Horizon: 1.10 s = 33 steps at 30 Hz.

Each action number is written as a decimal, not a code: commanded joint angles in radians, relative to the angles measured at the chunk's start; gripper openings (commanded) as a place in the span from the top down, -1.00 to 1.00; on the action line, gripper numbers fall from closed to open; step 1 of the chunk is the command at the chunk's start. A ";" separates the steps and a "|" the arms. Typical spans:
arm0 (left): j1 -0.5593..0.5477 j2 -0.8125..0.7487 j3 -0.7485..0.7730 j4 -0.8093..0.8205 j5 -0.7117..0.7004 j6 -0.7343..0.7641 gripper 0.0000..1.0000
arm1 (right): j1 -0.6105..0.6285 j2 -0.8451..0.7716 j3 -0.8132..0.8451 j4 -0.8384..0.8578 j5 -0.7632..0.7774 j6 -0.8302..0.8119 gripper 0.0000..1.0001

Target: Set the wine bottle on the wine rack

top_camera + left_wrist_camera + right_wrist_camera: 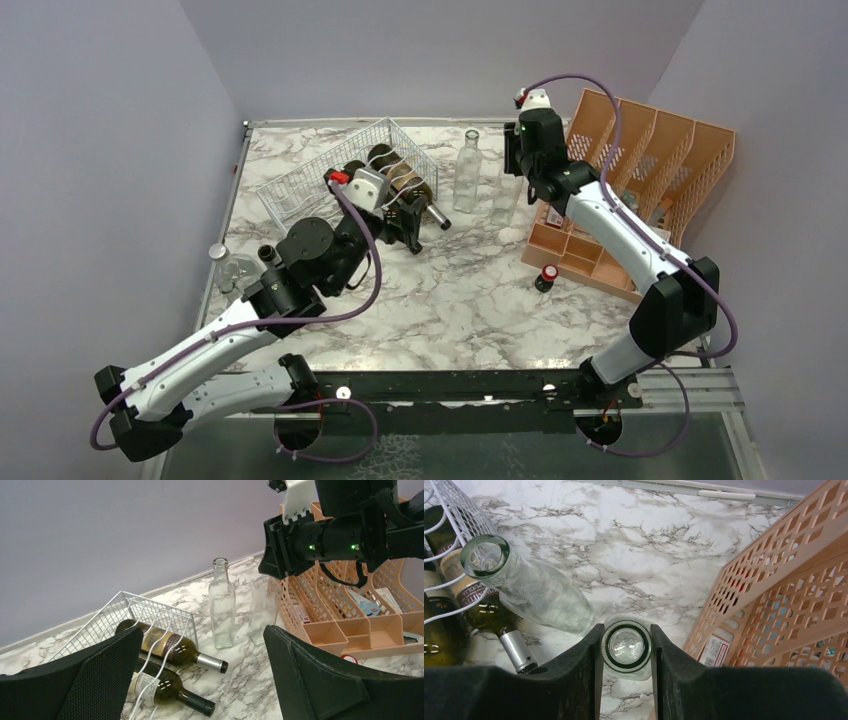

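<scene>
Top view: the right hand (521, 165) is hanging over a clear bottle (505, 205). The bottle is standing upright on the tabletop (470, 300), just beside an orange organizer (640, 160). The rack (300, 185) is lying to its left, past a second bottle (467, 170) that is also standing. The right arm is the nearer one to the clear bottle. The left hand (408, 228) is hovering just in front of the rack. The right hand's own body is hiding its grip here.

Left wrist view: the left hand's fingers are spreading wide, with nothing between them. Beyond them, two dark bottles (172, 647) are lying in the rack, necks pointing out. The right hand is covering the clear bottle's neck.

Right wrist view: looking straight down, both fingers are pressing on the clear bottle's neck, so this hand is closed on it. The bottle's long axis is running vertically. It will likely need tipping level to lie in the rack. The left edge is cutting the rack off, so I cannot tell which slot is free.
</scene>
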<state>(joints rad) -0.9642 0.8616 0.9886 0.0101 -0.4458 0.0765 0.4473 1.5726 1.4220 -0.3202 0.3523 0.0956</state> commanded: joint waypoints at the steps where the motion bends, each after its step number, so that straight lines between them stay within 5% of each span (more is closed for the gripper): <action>1: -0.003 0.030 -0.028 0.037 0.108 0.025 -0.98 | -0.007 -0.084 -0.017 -0.020 -0.068 -0.020 0.77; 5: -0.003 0.058 -0.086 0.112 0.222 0.037 -0.98 | -0.007 -0.174 -0.046 -0.093 -0.150 0.017 0.79; 18: -0.003 0.276 -0.237 0.320 0.571 -0.335 -0.98 | -0.007 -0.463 -0.198 -0.261 -0.352 0.087 0.86; 33: -0.004 0.586 -0.222 0.438 0.729 -0.076 -0.98 | -0.007 -0.612 -0.278 -0.240 -0.692 0.137 0.89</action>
<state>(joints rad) -0.9642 1.4136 0.7551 0.3405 0.2367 -0.0883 0.4438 0.9943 1.1545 -0.6083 -0.1864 0.2111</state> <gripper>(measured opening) 0.990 0.363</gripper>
